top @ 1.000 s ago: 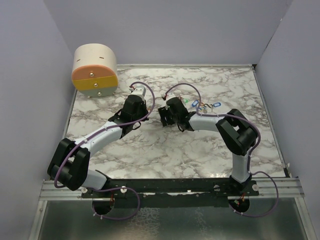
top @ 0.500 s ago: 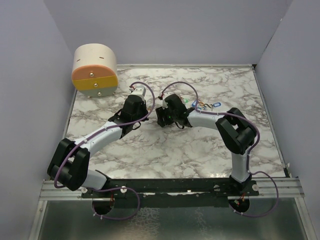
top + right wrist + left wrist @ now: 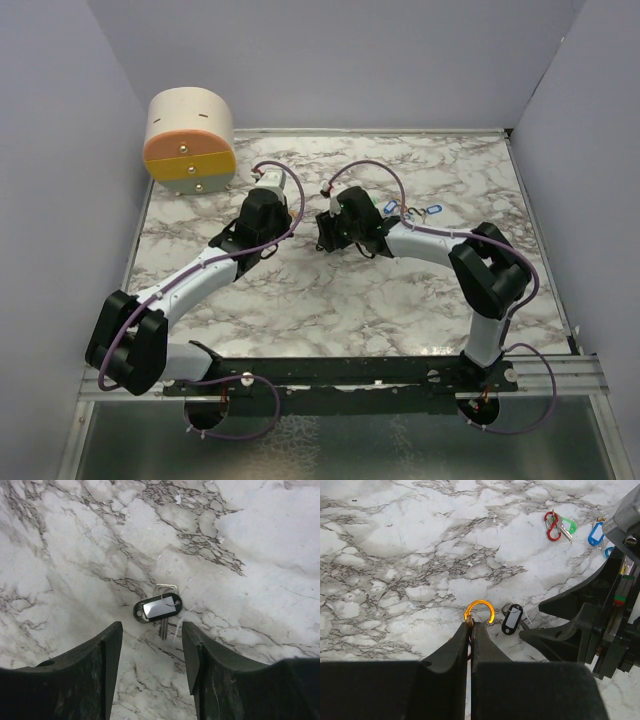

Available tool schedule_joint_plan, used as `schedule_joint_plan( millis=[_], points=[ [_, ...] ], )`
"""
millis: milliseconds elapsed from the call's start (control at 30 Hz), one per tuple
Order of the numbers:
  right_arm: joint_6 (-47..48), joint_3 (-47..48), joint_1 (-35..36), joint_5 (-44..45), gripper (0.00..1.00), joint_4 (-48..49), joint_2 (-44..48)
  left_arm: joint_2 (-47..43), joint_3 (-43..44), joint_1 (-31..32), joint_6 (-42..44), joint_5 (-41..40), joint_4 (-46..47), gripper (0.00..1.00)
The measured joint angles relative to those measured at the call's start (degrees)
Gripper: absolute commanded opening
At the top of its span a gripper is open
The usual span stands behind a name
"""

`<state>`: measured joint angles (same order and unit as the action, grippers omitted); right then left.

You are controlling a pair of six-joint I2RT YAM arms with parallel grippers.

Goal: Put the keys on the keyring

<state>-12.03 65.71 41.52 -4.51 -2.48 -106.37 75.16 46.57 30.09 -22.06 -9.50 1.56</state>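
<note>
Left gripper (image 3: 471, 627): jaws pressed together on the orange ring (image 3: 480, 611), pinching its lower left end. The rest of the ring's arc stands clear above the fingertips. The arc is bare, with no key on it. The ring is over the table (image 3: 395, 555), centre of the left wrist frame; I cannot tell whether it touches the marble.

Right gripper (image 3: 151, 630): jaws partly apart, nothing between them. Both fingers (image 3: 107, 650) point down at the table. The black key (image 3: 158, 608) lies flat just beyond the tips, mid-frame in the right wrist view, with its metal blade pointing toward the gripper. No contact with it.

In the left wrist view the black key (image 3: 511, 619) is just right of the ring, near it but apart. The right gripper fills the lower right of that frame.

Other keys are at the upper right of the left wrist frame: a red clip (image 3: 550, 526) with a green tag (image 3: 570, 526) touching it, and blue tags (image 3: 596, 532) at the frame edge. All are well apart from the orange ring. In the top view this cluster (image 3: 412, 210) is right of centre, behind the right arm.

Progress, as a judgement: early. The ring is picked up and presented, but no key is threaded. The step in hand looks like the pickup of the black key. What is left is to grasp it, hook it onto the ring, then do the same for the remaining keys.
</note>
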Motion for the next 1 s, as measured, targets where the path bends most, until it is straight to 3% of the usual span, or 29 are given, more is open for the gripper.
schedule_joint_plan(
  millis=[300, 633, 1000],
  points=[
    [5.92, -7.06, -0.07, 2.71, 0.50, 8.90, 0.04, 0.48, -0.09, 0.00, 0.00, 0.00, 0.00, 0.00],
    [8.68, -8.46, -0.07, 4.39, 0.45, 17.88, -0.81, 2.05, -0.09, -0.02, 0.00, 0.02, 0.04, 0.00],
    [10.97, -8.44, -0.07, 5.35, 0.43, 20.72, -4.55, 2.84, -0.09, -0.02, 0.00, 0.02, 0.07, 0.00]
  ],
)
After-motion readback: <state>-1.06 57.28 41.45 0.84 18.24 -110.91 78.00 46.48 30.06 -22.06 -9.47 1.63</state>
